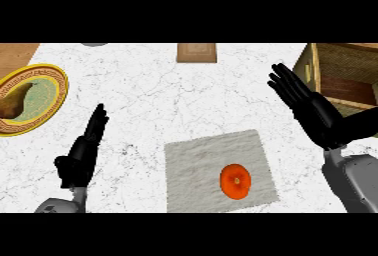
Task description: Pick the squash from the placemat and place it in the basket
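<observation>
Left hand rests low at the left, fingers straight; right hand open, raised at the right

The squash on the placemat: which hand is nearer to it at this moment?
Right. The right hand is open above and right of the squash, near the basket. The left hand is open farther off to its left, beyond the placemat.

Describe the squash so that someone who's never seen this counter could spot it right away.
Start at the white marbled counter and find the grey square placemat near its front edge, between the two arms. The squash lies on the mat's right half: a small, round, bright orange thing, the only object on the mat and the only orange one in sight.
</observation>
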